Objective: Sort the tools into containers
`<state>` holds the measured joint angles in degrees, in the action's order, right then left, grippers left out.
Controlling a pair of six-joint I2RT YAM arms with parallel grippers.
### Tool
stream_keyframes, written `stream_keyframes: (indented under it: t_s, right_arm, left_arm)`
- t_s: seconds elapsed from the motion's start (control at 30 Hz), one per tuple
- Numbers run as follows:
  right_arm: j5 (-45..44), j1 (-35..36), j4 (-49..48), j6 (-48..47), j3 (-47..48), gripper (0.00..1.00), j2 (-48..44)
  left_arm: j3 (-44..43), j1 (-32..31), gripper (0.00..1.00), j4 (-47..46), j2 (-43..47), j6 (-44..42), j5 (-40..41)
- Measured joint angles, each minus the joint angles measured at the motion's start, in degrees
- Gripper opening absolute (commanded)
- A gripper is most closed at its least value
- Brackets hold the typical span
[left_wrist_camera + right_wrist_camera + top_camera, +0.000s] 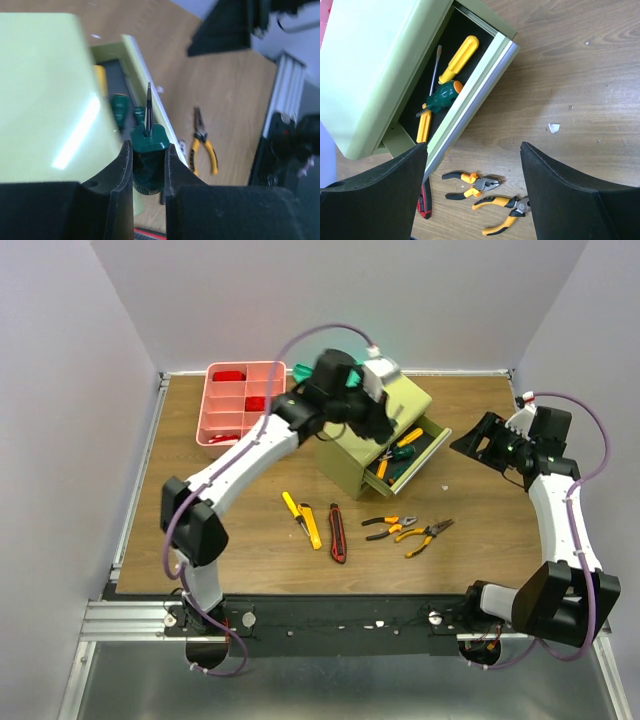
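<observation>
Screwdriver (148, 145) clamped between left fingers (121, 172) — tip outward.

Wooden table (480, 545), pale grey walls (350, 290), even light

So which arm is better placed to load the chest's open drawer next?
Left: the left gripper grips a green-handled screwdriver at the open drawer of the olive-green metal chest; the right gripper hangs open and empty.
</observation>
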<state>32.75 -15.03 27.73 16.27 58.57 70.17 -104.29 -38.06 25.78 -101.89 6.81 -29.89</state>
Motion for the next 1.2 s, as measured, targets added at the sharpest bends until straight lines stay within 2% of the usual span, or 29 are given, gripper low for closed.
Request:
stream_keyframes:
  t_s: [0.17, 0.27, 0.37, 0.77, 0.83, 0.9, 1.2]
  right_arm:
    - [0.0, -0.1, -0.2, 0.0, -1.8, 0.82, -1.5]
    - [0.0, -0.3, -0.2, 0.0, -3.7, 0.82, -2.7]
    - [0.0, -0.7, -0.2, 0.0, -5.0, 0.82, -3.3]
    - [0.0, -1.2, -0.2, 0.0, -5.6, 0.82, -3.3]
    - [0.0, -1.2, -0.2, 0.0, -5.6, 0.82, -3.3]
    - [0.0, -1.2, -0.2, 0.1, -5.6, 0.82, -3.3]
    - [0.0, -1.2, -0.2, 0.2, -5.6, 0.82, -3.3]
  left_arm:
    - [-3.1, -6.8, 0.00, 4.7, -5.7, -6.3, -3.0]
    - [-4.3, -8.2, 0.00, 6.5, -7.0, -7.9, -3.1]
    - [-6.8, -9.4, 0.04, 7.2, -8.8, -8.6, -2.0]
    - [-13.7, -13.3, 0.07, 7.0, -21.1, -5.6, 19.4]
    - [-14.5, -13.0, 0.42, 6.4, -21.5, -4.8, 21.4]
    - [-15.3, -12.8, 0.64, 5.4, -21.9, -4.5, 22.5]
    - [-20.2, -12.7, 0.73, 3.2, -22.0, -4.3, 22.2]
